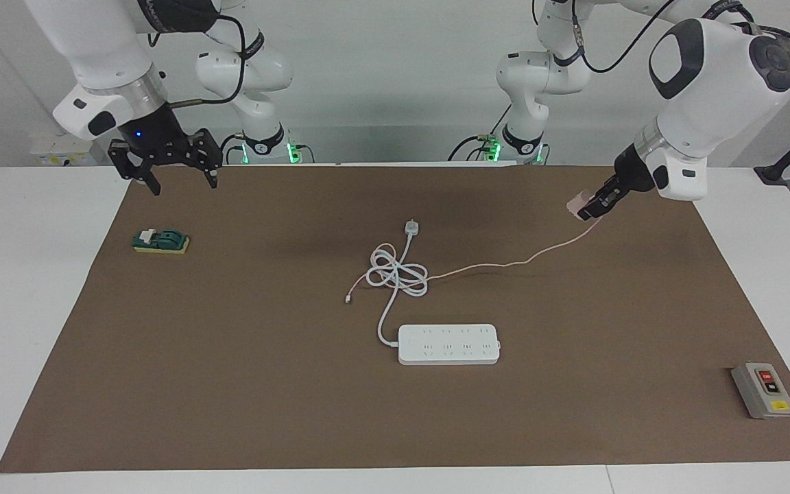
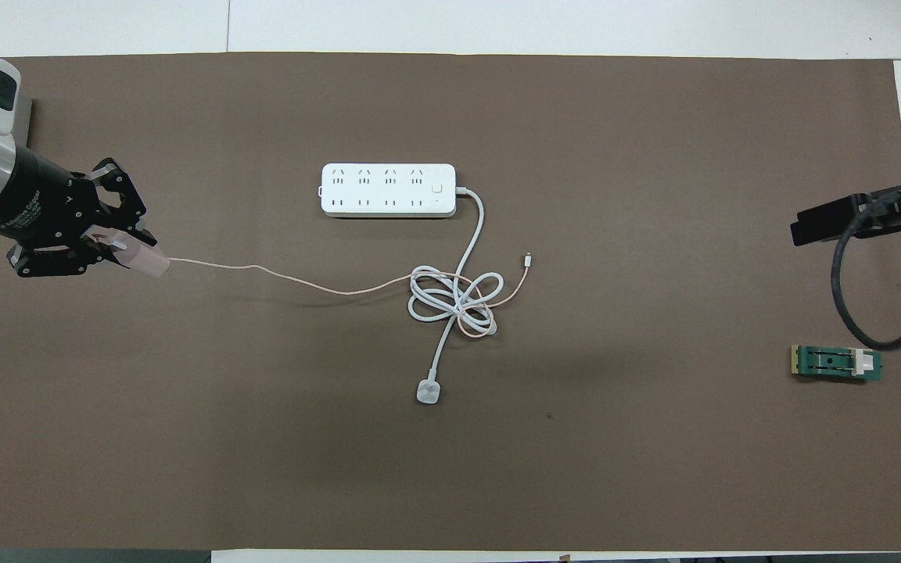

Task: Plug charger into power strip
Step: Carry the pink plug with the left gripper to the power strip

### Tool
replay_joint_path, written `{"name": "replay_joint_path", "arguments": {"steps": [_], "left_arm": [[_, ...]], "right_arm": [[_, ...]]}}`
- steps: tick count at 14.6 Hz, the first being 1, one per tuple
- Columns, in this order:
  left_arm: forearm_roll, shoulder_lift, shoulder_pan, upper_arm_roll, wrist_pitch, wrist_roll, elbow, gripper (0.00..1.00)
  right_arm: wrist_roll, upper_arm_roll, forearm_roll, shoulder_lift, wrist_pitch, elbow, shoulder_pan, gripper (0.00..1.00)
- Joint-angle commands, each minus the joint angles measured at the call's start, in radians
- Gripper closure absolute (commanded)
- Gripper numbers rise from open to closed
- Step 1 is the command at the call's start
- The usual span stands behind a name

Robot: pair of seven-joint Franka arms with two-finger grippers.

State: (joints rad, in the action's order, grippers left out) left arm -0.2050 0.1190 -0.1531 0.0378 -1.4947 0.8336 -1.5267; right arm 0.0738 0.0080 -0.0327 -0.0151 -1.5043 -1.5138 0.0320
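From the facing view, the left gripper point(image 1: 588, 208) hangs over the left arm's end of the tabletop point(image 1: 230, 384), its fingers clamped on the charger point(image 1: 577, 204), whose pink cable point(image 1: 505, 264) trails down to the tangled white cord point(image 1: 398, 274). The power strip point(image 1: 448, 344) lies farther from the robots than that tangle. The right gripper point(image 1: 179, 180) moves, fingers spread, above the green switch point(image 1: 160, 241).

From overhead, the charger point(image 2: 145, 260) is lifted, well apart from the power strip point(image 2: 388, 190). The carrying step seems in hand; next, I judge, the prongs must be turned down and lined up over a socket.
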Motion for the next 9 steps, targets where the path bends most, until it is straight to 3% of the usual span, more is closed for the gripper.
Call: {"name": "replay_joint_path", "arguments": {"steps": [1, 4, 9], "left_arm": [[0.065, -0.027, -0.013, 0.002, 0.001, 0.064, 0.013, 1.0], [0.067, -0.001, -0.014, 0.004, -0.039, 0.108, 0.022, 1.0], [0.076, 0.065, -0.065, 0.007, -0.157, 0.427, 0.025, 1.0]], "right_arm": [[0.012, 0.012, 0.016, -0.06, 0.061, -0.045, -0.02, 0.0], [-0.006, 0.012, 0.014, -0.077, 0.023, -0.112, -0.041, 0.0], [-0.026, 0.012, 0.033, -0.048, -0.031, -0.135, -0.058, 0.0]]}}
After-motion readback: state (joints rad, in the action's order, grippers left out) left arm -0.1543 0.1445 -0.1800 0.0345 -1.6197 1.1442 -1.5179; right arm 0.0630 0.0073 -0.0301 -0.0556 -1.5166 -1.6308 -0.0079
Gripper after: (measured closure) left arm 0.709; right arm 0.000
